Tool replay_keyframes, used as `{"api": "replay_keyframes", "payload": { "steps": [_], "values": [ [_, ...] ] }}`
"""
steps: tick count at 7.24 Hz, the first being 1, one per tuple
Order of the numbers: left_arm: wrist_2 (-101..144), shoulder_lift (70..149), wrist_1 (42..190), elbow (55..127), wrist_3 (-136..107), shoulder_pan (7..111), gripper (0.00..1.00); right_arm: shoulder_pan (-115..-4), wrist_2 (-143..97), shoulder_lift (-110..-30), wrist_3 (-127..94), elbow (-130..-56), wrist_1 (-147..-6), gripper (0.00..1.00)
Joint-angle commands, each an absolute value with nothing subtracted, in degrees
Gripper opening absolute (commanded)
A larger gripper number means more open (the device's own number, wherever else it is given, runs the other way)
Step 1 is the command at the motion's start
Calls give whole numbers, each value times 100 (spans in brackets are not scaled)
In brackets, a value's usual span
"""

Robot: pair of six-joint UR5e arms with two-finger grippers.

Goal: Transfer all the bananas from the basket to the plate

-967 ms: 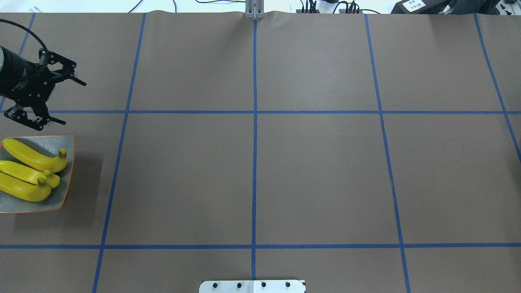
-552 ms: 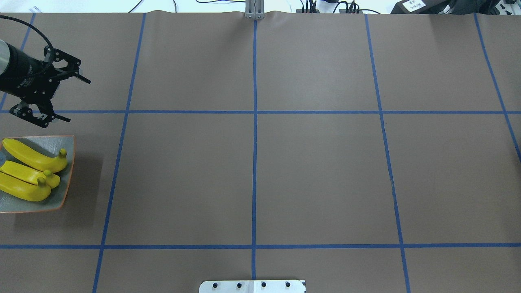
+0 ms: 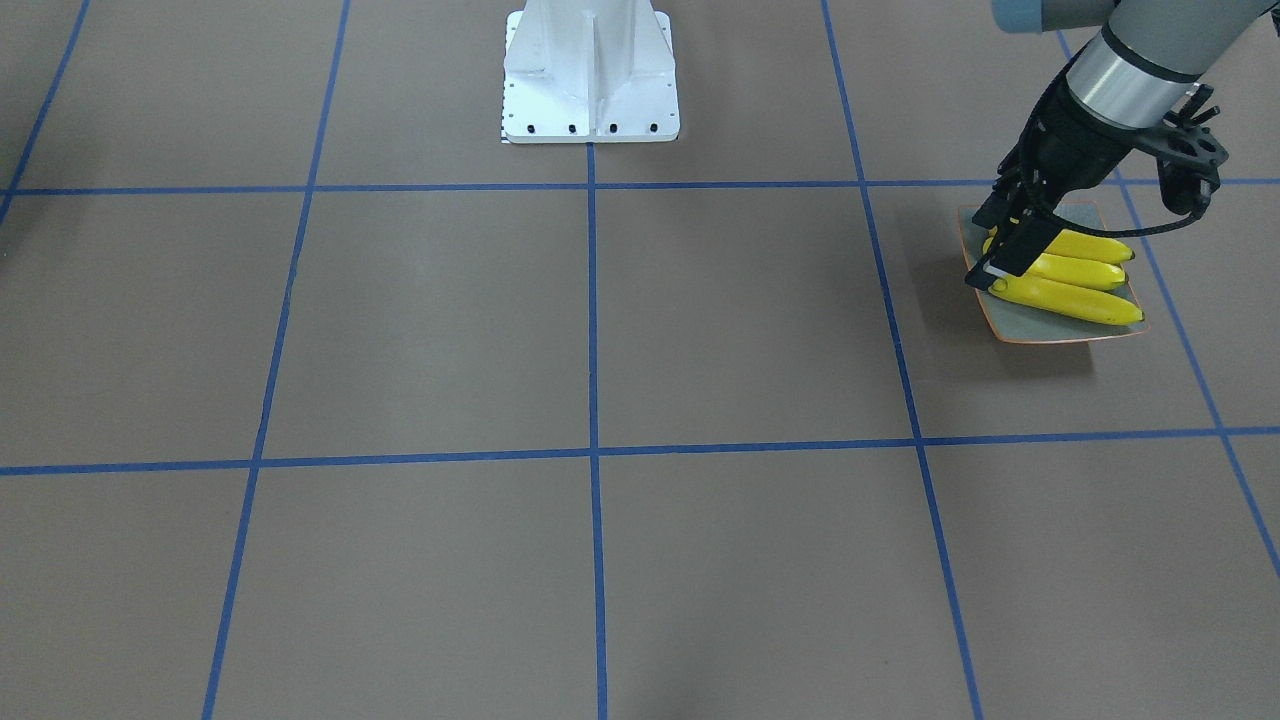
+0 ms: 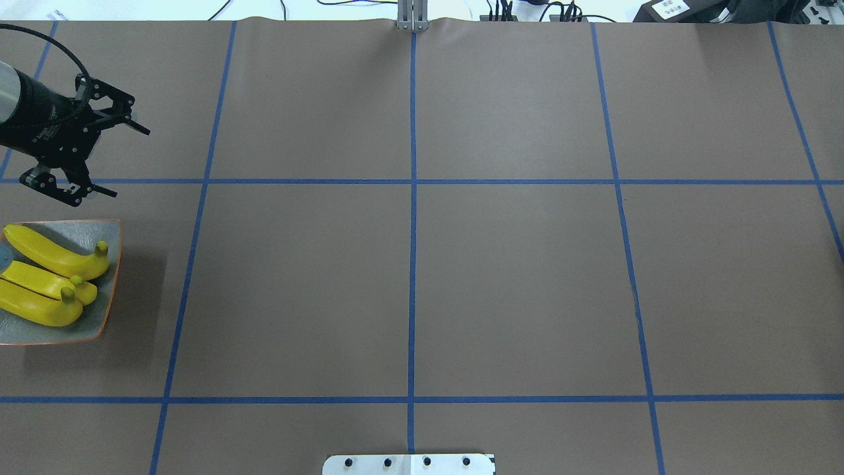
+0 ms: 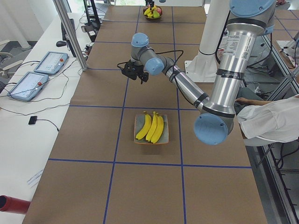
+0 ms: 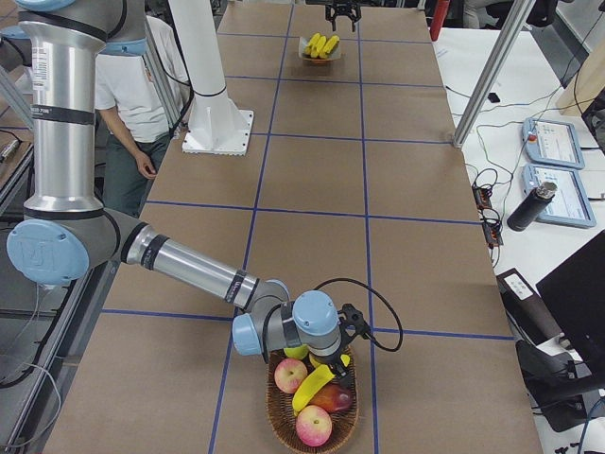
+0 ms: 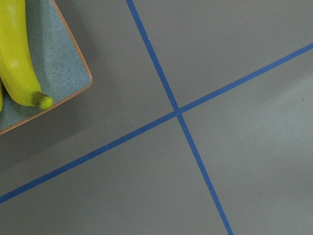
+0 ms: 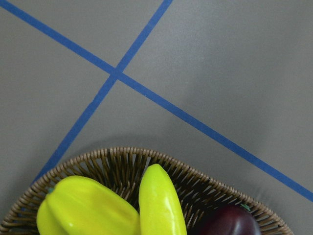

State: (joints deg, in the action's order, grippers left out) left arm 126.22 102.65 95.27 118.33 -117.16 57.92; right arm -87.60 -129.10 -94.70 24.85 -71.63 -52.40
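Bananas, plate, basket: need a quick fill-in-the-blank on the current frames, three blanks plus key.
1. The plate holds ___ bananas.
2. The left gripper hovers over the table beyond the plate, holding nothing, its jaws ___.
3. A banana not yet moved lies in the wicker basket under the ___ arm.

Missing words: three; open; right

Light: bright, even — from overhead.
Shadows: soft; the plate (image 4: 105, 300) throws one on the paper (image 4: 297, 284), robot-side of the left gripper (image 4: 132, 163) fingers (image 4: 100, 191).
Glare: faint sheen, far right of the fingers.
Focus: sharp throughout — no blur.
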Motion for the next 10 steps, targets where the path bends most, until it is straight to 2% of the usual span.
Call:
{"api": "replay_keyframes", "payload": {
  "steps": [1, 2, 6, 10],
  "values": [
    [12621, 10257, 9527, 11821, -11716, 5792, 100, -8517, -12867, -9440, 2923, -7006, -5317, 92],
    [12621, 10257, 9527, 11813, -11716, 5792, 100, -8464, -12876, -9405, 3423, -6961, -5544, 89],
    [12604, 10257, 9545, 11812, -11795, 5775, 100, -8910, -12938, -9073, 4444, -7084, -6692, 89],
    [12612, 10248, 9545, 11856, -11795, 5783, 100, -8912, -12858, -9193, 4649, -7005, -6759, 89]
  ]
}}
